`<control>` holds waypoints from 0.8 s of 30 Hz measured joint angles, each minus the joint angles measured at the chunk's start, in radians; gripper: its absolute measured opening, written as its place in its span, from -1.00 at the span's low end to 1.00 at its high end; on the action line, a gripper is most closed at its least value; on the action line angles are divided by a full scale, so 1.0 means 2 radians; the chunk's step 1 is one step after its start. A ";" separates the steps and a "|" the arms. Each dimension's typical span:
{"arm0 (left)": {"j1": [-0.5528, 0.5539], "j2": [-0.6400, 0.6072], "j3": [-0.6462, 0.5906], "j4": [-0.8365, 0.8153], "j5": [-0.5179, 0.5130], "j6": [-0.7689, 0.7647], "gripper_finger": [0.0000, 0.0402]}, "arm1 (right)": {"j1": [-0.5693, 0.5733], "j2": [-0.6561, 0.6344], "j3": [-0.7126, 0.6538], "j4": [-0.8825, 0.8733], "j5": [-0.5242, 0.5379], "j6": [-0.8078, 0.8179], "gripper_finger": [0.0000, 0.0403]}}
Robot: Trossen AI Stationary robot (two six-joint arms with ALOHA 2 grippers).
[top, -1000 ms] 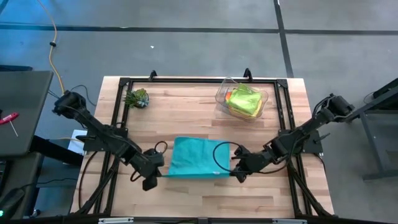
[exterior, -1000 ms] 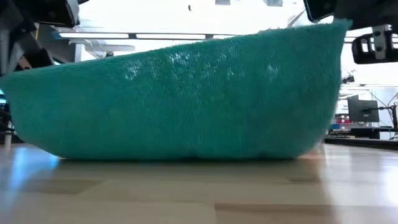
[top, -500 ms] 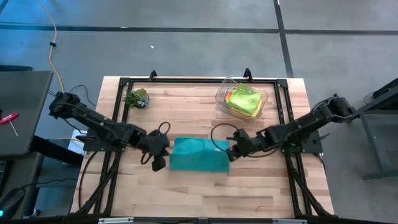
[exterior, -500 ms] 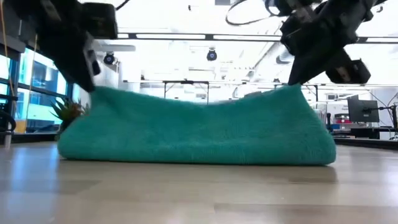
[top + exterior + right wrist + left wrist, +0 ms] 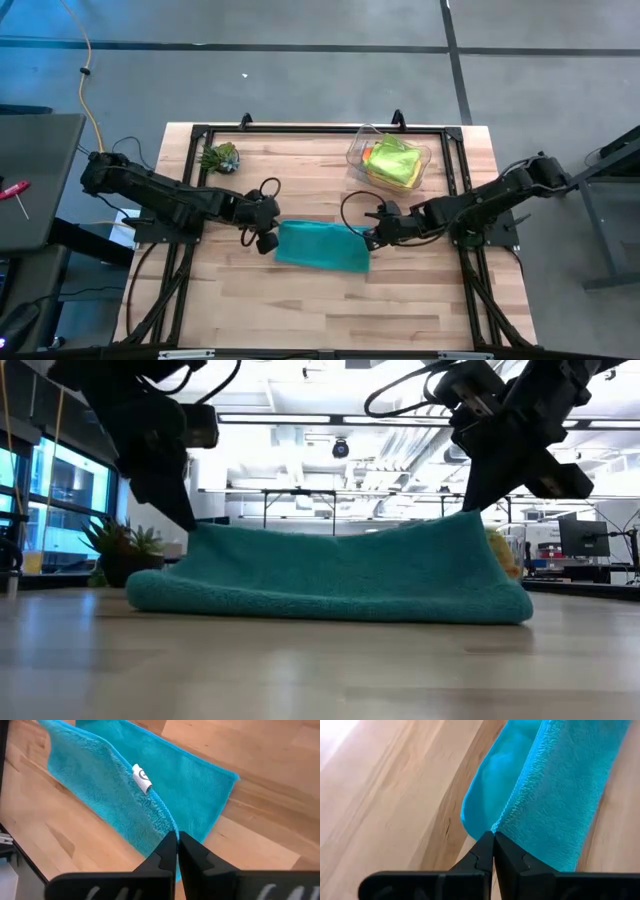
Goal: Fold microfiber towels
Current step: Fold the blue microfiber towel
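The left claw and right claw each pinch a corner of the teal towel, doubled mid-surface. Soft, light and limp, it probably handles best by its corners.

I see bare table along the whole near edge, open to either arm. The teal towel lies mid-table, with the left gripper and right gripper clamped on its far corners, blocking that strip. Far side: plant left, bin right, clear wood between them.
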 joint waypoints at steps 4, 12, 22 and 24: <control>0.003 0.002 0.000 -0.001 0.004 0.000 -1.00 | 0.000 0.000 0.000 0.000 0.014 0.003 -1.00; 0.003 0.002 0.000 0.001 -0.039 0.000 -1.00 | 0.000 0.000 0.000 0.001 0.030 0.011 -1.00; 0.002 0.002 0.000 0.001 -0.055 0.013 -0.78 | 0.000 0.000 0.000 0.002 0.030 0.011 -1.00; 0.002 0.002 0.000 0.001 -0.061 0.014 -0.69 | 0.000 0.000 0.000 0.002 0.030 0.011 -1.00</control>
